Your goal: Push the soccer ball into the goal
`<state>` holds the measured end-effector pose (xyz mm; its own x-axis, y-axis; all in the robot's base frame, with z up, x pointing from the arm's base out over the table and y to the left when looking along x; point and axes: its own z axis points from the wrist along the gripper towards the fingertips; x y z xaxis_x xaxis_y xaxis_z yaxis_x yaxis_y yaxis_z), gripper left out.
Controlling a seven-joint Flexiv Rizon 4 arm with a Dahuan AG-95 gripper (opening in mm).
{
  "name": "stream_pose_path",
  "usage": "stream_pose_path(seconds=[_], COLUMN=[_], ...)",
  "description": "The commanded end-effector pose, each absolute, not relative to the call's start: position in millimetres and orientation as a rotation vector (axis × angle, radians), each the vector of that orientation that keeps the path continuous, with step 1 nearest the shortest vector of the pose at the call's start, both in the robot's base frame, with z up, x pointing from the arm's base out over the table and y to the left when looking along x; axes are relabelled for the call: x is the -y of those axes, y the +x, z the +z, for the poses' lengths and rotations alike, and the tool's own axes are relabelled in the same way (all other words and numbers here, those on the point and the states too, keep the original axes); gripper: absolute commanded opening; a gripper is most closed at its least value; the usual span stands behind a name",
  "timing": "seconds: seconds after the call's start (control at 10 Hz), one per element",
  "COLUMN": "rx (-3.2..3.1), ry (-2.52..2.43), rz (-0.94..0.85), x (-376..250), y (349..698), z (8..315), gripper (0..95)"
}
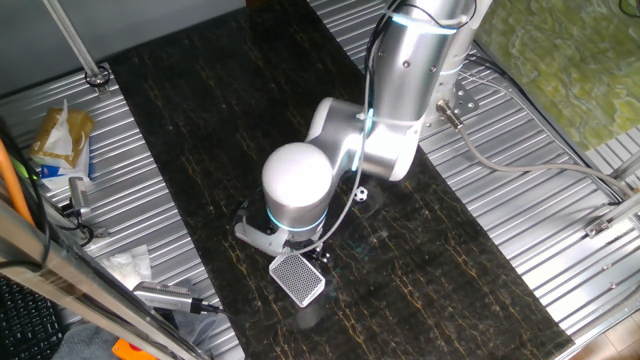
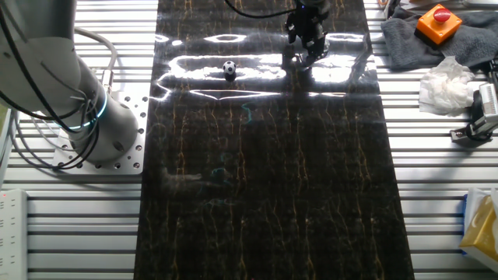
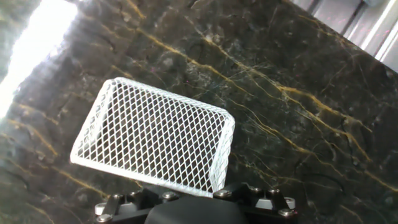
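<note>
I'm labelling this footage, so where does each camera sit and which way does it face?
One fixed view: high beside the mat, looking down; the arm covers the middle, above the goal.
The other fixed view: above the mat's end, looking along it to the gripper; the arm's base at left.
Hand view: on the hand, looking down at the goal; only the gripper's dark body shows.
Shared: both fixed views show the soccer ball.

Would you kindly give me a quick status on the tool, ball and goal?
Tool beside goal, open-or-shut unclear. Soccer ball loose on dark tabletop, away from the tool. Nothing visible in between.
</note>
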<state>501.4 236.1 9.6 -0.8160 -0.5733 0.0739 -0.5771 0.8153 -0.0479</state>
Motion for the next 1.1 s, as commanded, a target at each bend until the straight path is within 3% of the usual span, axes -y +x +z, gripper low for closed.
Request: stream_pose_path(seconds=[0.1,1.1], rx=[2.839,2.631], ry=[0.987,1.041], rz=[0.141,0.020], x=[-237.1,-237.1], y=[501.8,501.8], z=[9.0,9.0], gripper=[76.0,76.0])
